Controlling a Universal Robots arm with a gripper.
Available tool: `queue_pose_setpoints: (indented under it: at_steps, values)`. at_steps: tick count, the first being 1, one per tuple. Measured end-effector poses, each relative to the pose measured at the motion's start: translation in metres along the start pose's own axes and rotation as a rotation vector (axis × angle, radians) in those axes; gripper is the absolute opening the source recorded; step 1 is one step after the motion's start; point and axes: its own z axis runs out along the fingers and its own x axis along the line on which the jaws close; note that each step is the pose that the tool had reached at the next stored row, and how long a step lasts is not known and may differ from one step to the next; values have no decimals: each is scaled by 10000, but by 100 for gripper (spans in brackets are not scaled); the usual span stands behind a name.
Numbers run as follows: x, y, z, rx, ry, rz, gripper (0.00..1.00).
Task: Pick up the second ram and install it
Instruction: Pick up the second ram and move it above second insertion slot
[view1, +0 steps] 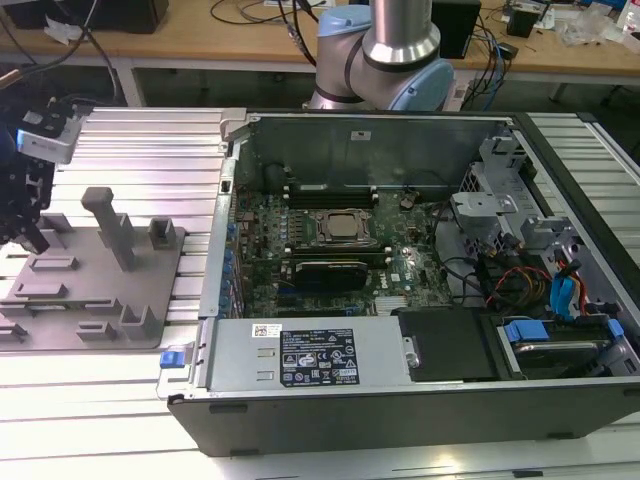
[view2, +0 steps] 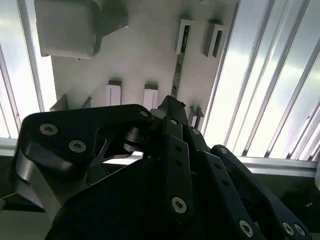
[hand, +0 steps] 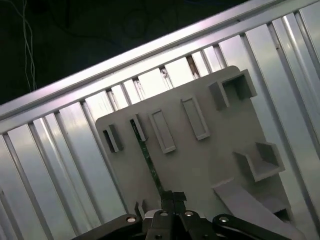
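step: pick-up, as I read it; install not begun.
gripper (hand: 168, 196): looks shut on nothing, above the second ram (hand: 147, 157); I see the thin stick run straight in beneath the tips in both wrist views.
ram location: standing on edge on the grey fixture plate (hand: 200, 165), its far end beside a small holder block (hand: 111, 139); not lifted off.
exterior view: the gripper is well above the plate at 9 o'clock, well apart from the computer case (view1: 400, 400).
next move needs: my guess, to open, go down and grip the ram first, since it is not held yet.
target: motherboard (view1: 335, 250) inside the case, about 3 o'clock from the plate.
in the way: case side wall (view1: 225, 190) stands between plate and board; tall grey post (view1: 108, 225) on the plate is near the gripper.
around: CPU socket (view1: 338, 228), loose cables (view1: 520, 285) at 3 o'clock in the case, ribbed metal surface (view1: 140, 150).
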Motion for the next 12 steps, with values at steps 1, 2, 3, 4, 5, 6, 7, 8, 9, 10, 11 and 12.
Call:
queue_pose_setpoints:
  at_steps: [1, 2, 3, 4, 5, 6, 7, 8, 9, 10, 11, 12]
  values:
    - [0, 0, 2, 6, 1, -240, 8]
    - [0, 0, 5, 12, 0, -463, 8]
    - [0, 0, 7, 18, -1, -692, 8]
    - [0, 0, 11, 28, -2, -1063, 8]
    - [0, 0, 17, 40, -6, -1548, 8]
    - [0, 1, 25, 54, -16, -2179, 8]
    - [-1, 1, 31, 61, -22, -2490, 8]
    - [-1, 1, 34, 67, -27, -2703, 8]
    - [-1, 1, 37, 72, -27, -2956, 8]
    - [-1, 1, 38, 72, -27, -3002, 8]
    - [-1, 1, 39, 73, -28, -3002, 8]
    - [2, 7, 50, 76, -44, -3005, 8]
